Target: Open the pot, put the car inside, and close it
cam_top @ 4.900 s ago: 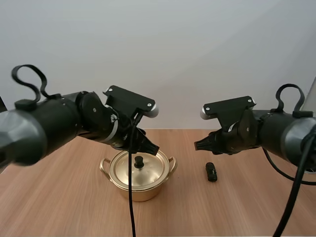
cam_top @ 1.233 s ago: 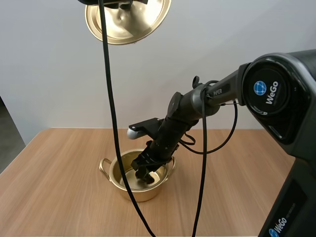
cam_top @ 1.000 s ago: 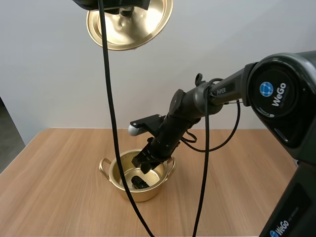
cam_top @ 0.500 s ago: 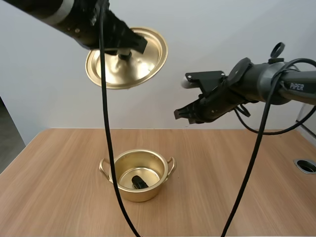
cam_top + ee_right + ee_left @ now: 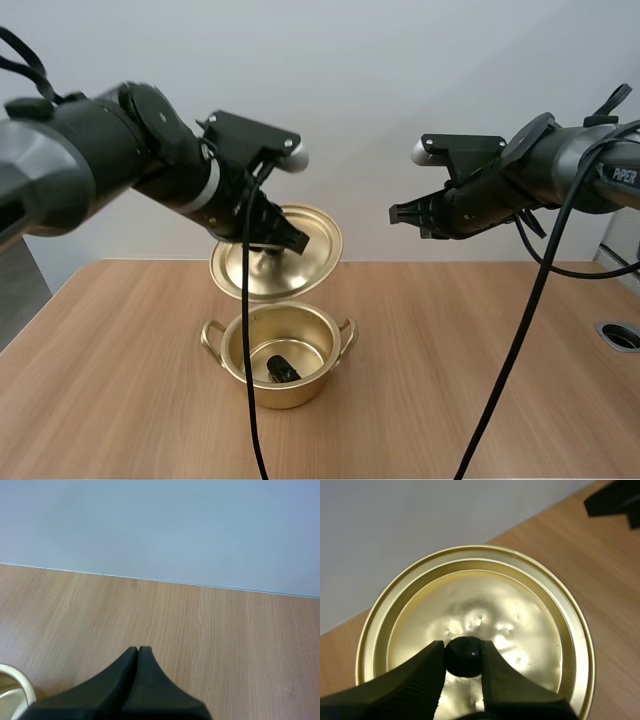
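Left jaws: shut on the black knob of the lid, one ribbed finger on each side of it, pinching it. The lid is gold, tilted, and held in the air just above the far rim of the pot, not touching it. In the high view its top faces the camera.

Pot: gold, two side handles, standing open on the desk, left of centre. The lid is off it.

Car: small and dark, lying on the floor of the pot, toward the near side.

Right jaws: closed, the two black fingers pressed together as one wedge with nothing between them. They hang high over the right part of the desk, well apart from the pot and lid, tips pointing left. In the right wrist view they sit over bare wood, with an edge of the pot's rim beside them.
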{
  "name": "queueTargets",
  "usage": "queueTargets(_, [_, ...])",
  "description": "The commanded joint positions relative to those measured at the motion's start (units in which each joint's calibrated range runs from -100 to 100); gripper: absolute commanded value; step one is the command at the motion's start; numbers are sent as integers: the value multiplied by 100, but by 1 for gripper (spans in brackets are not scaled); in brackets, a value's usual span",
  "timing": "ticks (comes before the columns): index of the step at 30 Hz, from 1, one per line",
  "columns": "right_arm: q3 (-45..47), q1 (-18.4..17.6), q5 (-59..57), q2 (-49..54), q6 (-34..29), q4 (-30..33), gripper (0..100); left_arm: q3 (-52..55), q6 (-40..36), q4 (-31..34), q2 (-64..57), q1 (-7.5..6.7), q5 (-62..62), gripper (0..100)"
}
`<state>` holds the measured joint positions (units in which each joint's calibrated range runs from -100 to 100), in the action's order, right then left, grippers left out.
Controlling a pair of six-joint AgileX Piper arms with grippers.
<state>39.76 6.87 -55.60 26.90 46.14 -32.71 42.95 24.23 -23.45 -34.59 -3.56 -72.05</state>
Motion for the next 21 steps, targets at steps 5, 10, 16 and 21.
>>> queueTargets(5, [1,3,-129,-4,108,-3,0,972,-14,187,623,-218,534,0])
queueTargets(10, [1,3,-128,-4,117,-3,0,1055,-14,321,875,-218,672,0])
queueTargets(16, [1,3,-163,-4,131,-3,0,1055,-14,321,875,-218,813,0])
queueTargets(21, [1,3,-266,-4,158,-3,0,1055,-14,420,875,-218,772,26])
